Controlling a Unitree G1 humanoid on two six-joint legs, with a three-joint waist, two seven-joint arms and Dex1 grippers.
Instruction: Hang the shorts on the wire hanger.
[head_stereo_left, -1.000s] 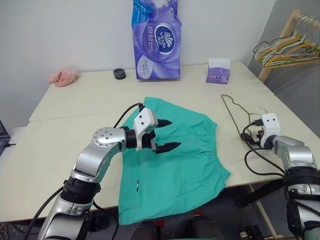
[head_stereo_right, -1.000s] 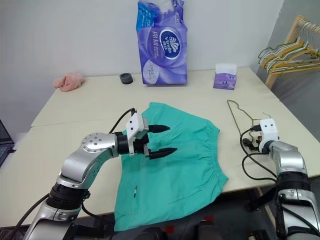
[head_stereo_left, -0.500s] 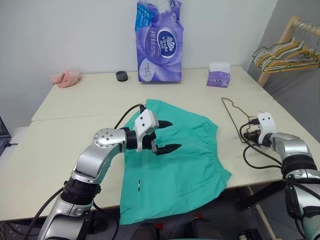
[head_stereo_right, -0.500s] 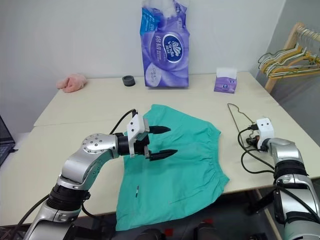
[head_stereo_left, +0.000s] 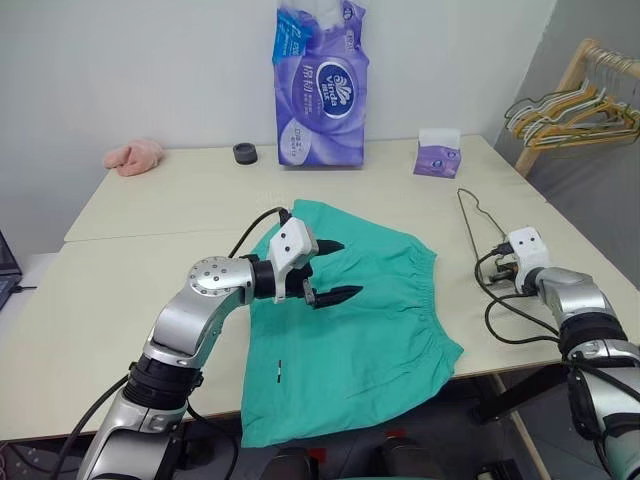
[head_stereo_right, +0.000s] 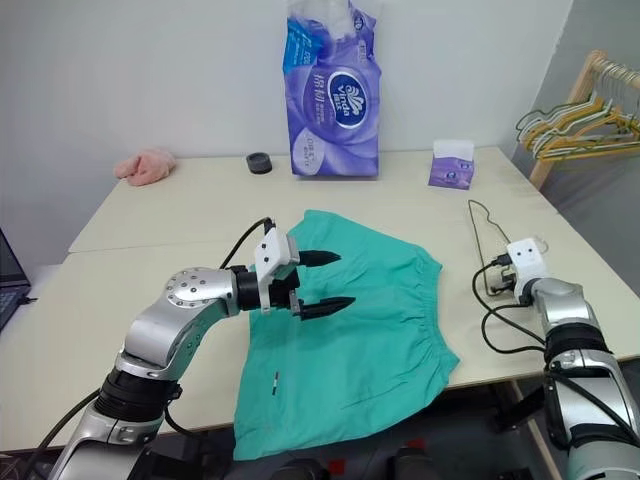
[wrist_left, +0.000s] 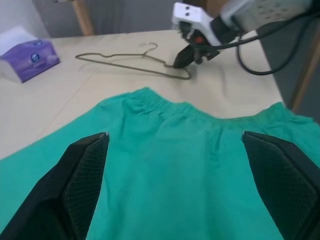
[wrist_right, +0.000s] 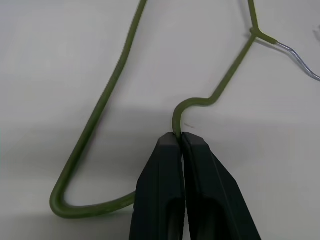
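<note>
The teal-green shorts lie flat on the table, their lower part hanging over the near edge. My left gripper hovers open well above their upper left part, nothing between its fingers. The thin olive-green wire hanger lies flat on the table to the right of the shorts. My right gripper is at the hanger's near end by the right table edge, shut on the hanger's wire, which pokes out from between its fingertips. The left wrist view also shows the hanger beyond the waistband.
A tall purple tissue pack, a small purple tissue box, a black roll and a pink cloth stand along the table's far side. A wooden rack with several hangers is off the table's right.
My right gripper has rolled at the wrist and shut on the hanger's wire. The left gripper has stayed open over the shorts.
</note>
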